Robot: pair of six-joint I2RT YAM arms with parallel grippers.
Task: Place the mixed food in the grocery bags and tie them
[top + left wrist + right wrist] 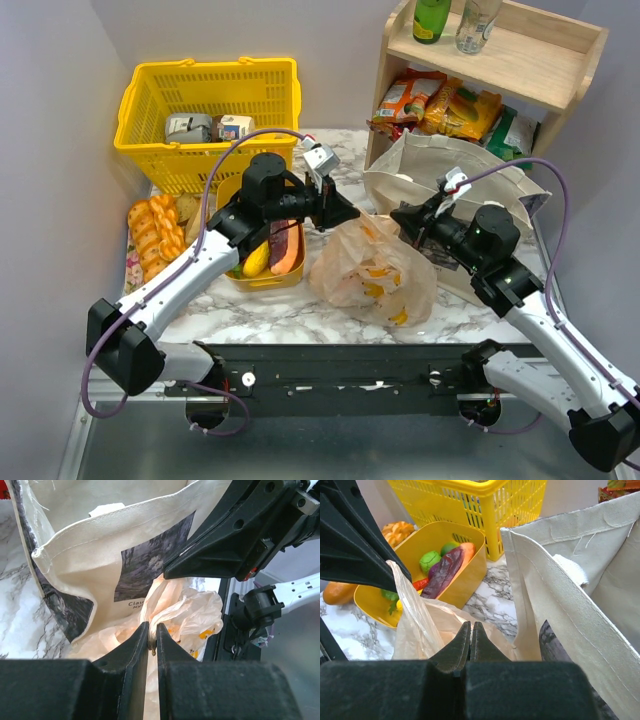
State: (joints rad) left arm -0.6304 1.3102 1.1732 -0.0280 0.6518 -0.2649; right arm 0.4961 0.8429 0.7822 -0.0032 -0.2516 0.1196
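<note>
Barely parted, my left gripper (152, 630) pinched a twisted strand of the peach bag (372, 268), which sat mid-table between my arms. That strand ran straight ahead of my jaws toward my right gripper (471, 627), closed tight beside the bag's other side, its hold unclear.

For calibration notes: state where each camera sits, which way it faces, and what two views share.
Top external: above and behind the bases, looking down at the table, both arms, left gripper and right gripper at the peach bag.
Left wrist: on the left arm, facing the canvas tote past its own gripper.
Right wrist: on the right arm, facing the yellow tray past its own gripper.
Shared: both wrist views show bag and tote.
</note>
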